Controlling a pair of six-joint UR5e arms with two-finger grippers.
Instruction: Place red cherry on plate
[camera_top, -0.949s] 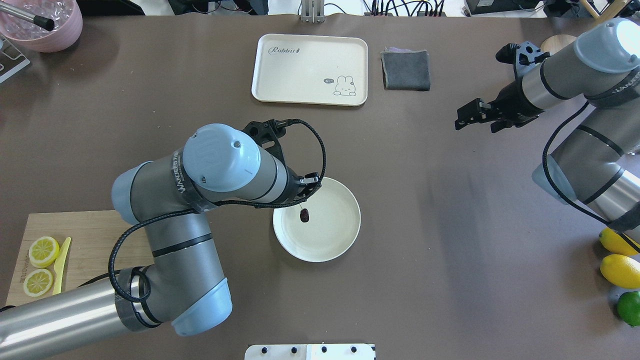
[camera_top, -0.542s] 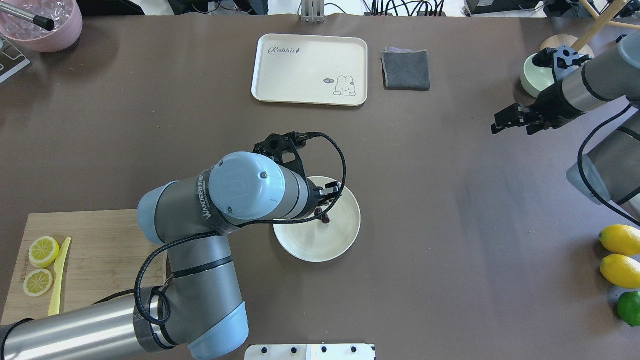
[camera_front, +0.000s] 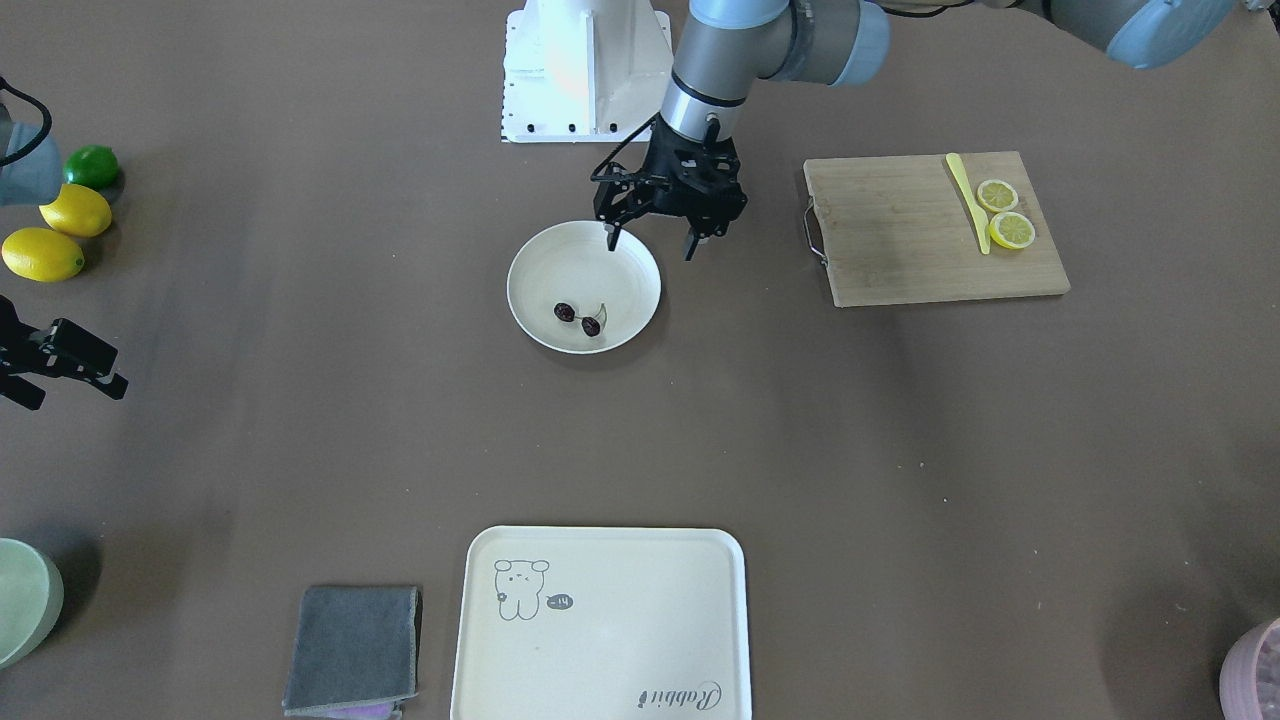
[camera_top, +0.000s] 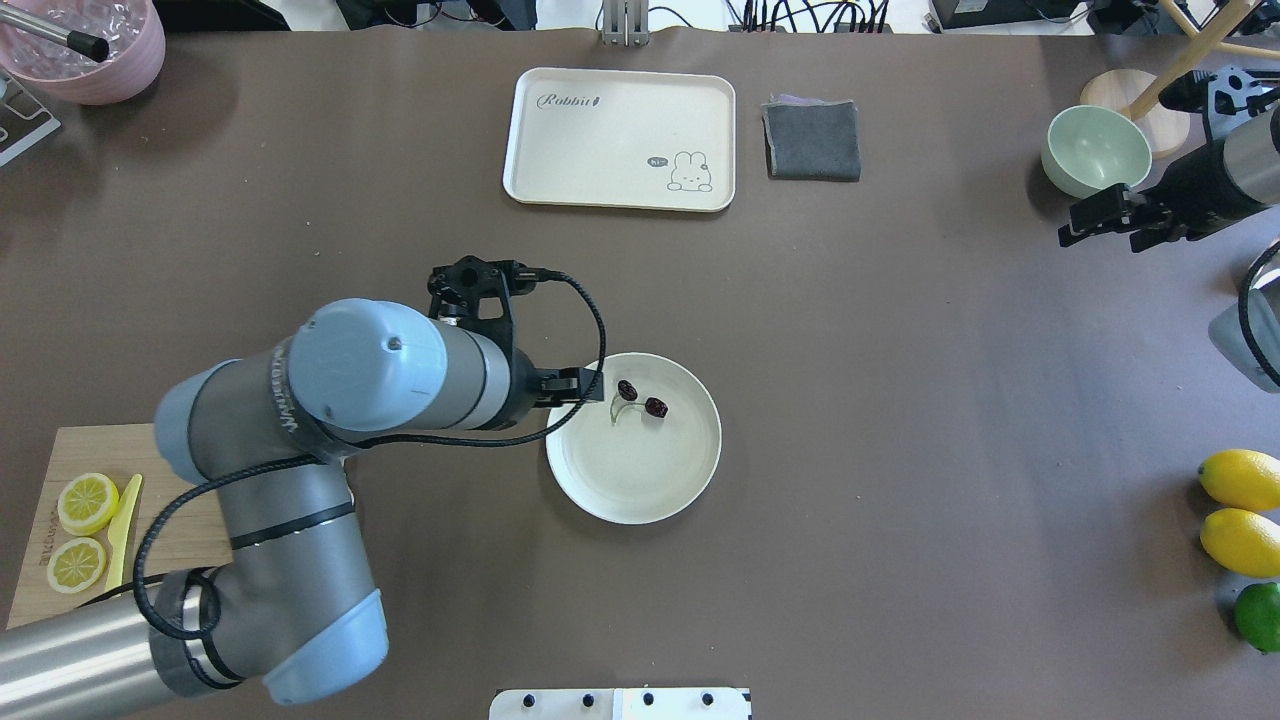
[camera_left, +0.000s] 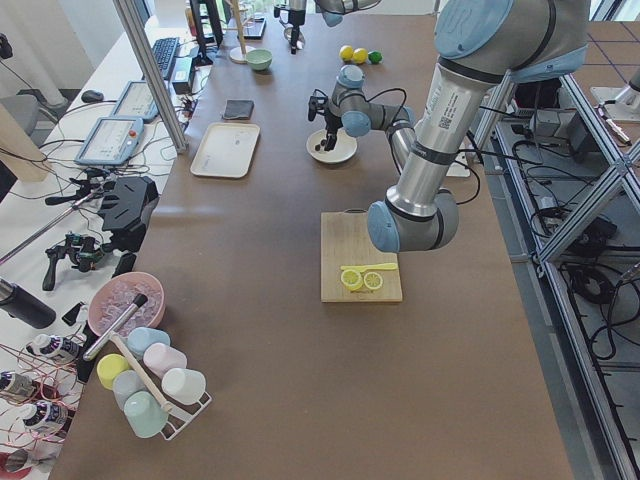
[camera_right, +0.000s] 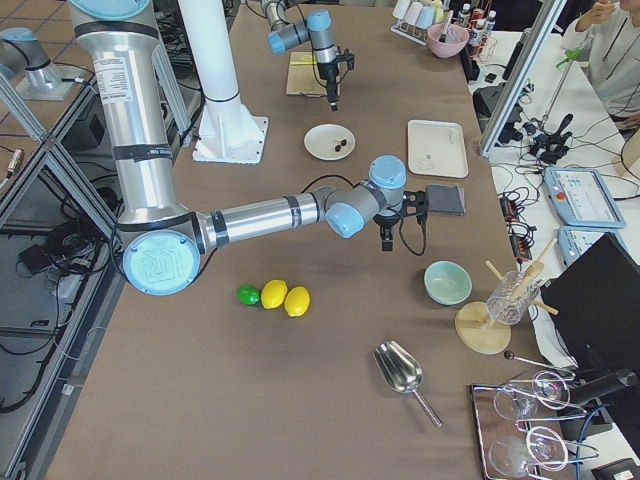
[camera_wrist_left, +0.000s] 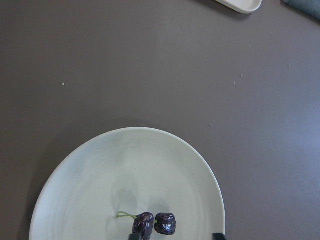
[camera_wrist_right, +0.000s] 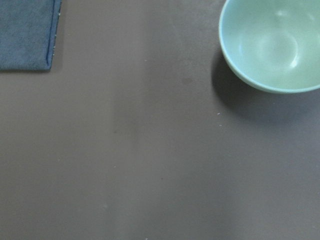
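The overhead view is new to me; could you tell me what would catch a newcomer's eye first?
The big left arm dominates the near left, its open claw over the rim of the white plate mid-table. A pair of dark cherries lies on that plate, free of the claw. Lemon slices brighten the wooden board.

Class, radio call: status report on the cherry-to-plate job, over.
Left gripper open over the plate rim. Right gripper open beside green bowl. Red cherry lies on the plate, not gripped. Nothing in the way.
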